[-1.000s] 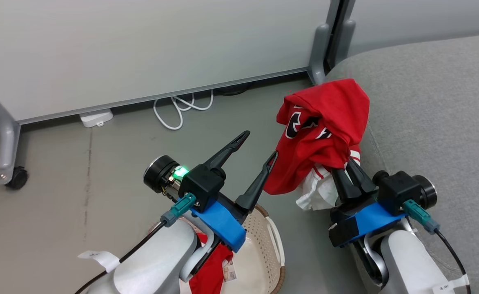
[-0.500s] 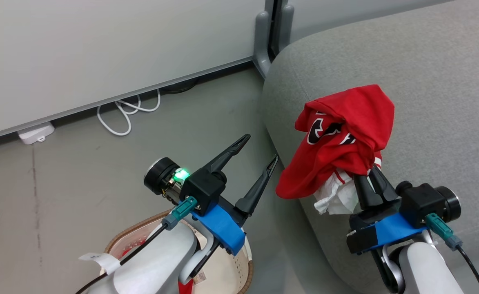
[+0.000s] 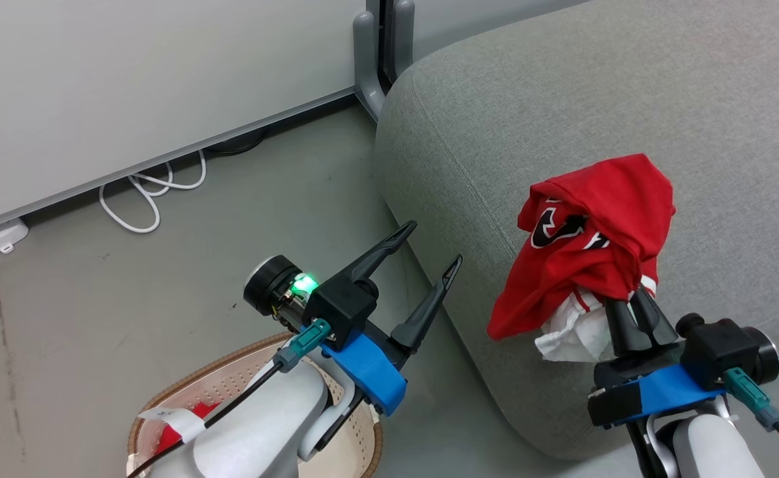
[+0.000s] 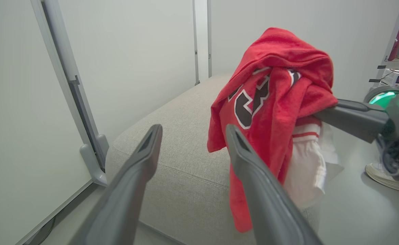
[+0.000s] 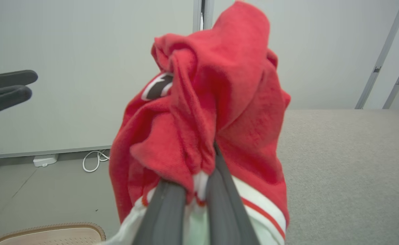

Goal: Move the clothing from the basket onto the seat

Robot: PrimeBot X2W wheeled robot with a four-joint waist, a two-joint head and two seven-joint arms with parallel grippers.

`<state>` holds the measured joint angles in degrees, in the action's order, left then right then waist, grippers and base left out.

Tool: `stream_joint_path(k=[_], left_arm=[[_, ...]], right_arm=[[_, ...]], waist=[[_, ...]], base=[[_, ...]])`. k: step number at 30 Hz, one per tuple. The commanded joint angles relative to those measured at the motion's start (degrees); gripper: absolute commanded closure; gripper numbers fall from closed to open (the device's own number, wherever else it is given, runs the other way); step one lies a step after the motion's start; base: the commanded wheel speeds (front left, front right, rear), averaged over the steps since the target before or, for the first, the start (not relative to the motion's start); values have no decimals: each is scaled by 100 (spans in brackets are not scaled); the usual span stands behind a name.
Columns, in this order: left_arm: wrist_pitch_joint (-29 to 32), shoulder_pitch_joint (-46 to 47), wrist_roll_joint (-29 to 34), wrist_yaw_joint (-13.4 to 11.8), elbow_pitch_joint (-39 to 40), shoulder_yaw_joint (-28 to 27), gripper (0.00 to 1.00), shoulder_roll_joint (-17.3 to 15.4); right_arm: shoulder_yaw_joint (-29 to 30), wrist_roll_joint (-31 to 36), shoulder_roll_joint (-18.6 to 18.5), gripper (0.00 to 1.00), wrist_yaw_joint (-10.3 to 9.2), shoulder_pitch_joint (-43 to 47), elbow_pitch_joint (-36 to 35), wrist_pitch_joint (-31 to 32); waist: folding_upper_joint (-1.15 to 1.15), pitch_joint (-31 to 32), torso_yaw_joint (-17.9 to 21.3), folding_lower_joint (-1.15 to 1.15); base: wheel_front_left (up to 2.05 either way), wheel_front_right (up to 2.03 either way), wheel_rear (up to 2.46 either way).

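- The basket sits on the floor at the lower left, partly hidden under the left forearm. A bit of red cloth shows inside it, so it looks as if at least one more piece is left to move. How much is in there I cannot tell.
- The left gripper hangs above the floor between the basket and the sofa. Its fingers are spread wide with nothing between them, so this arm is free for the next pick.
- The red jersey, with its black-and-white mark facing left, is out of the basket and held up in a bunch over the front part of the sofa. White cloth hangs beneath it in the same bundle.
- The right gripper has its fingers pinched nearly together on the lower gathered part of the jersey. The right wrist view shows the cloth squeezed between them.
- The sofa has no clothing lying on it yet. The jersey droops toward the cushion, and I cannot tell whether its lowest fold touches it.
- Judged overall, the lift and carry of this piece are done. Lowering it, letting go, and going back to the basket are left.
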<state>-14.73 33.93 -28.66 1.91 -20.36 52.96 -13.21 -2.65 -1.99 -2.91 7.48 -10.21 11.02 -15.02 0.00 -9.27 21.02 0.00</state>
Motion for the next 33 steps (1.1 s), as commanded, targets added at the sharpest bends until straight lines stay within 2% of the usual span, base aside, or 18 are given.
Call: stream_joint_path(k=[1, 7, 12, 23, 29, 33], left_arm=[[-15, 85, 27, 7, -18, -9, 0, -2], [-31, 196, 62, -18, -1, -59, 0, -28], [31, 419, 158, -33, 72, -48, 0, -74], [294, 1224, 467, -8, 274, -38, 0, -197], [330, 1642, 622, -13, 347, -63, 0, -200], [331, 1843, 706, -25, 367, -53, 0, -175]], right_arm=[[30, -33, 2, 100, 3, 35, -61, -24], [173, -68, -12, 100, 3, -300, -273, -24], [394, -177, -222, 100, 3, -969, -452, -23], [1505, -404, -1124, 100, 2, -3047, -555, -23], [1899, -411, -1629, 100, 2, -3793, -148, -23], [2028, -457, -1790, 100, 2, -4065, 341, -22]], waist=[[0, -6, 0, 0], [0, -145, -30, 0], [0, -518, -112, 0], [0, -1944, -468, 0], [0, -2612, -678, 0], [0, -2915, -793, 0]], base=[[0, 0, 0], [0, 0, 0], [0, 0, 0], [0, 0, 0], [0, 0, 0], [0, 0, 0]])
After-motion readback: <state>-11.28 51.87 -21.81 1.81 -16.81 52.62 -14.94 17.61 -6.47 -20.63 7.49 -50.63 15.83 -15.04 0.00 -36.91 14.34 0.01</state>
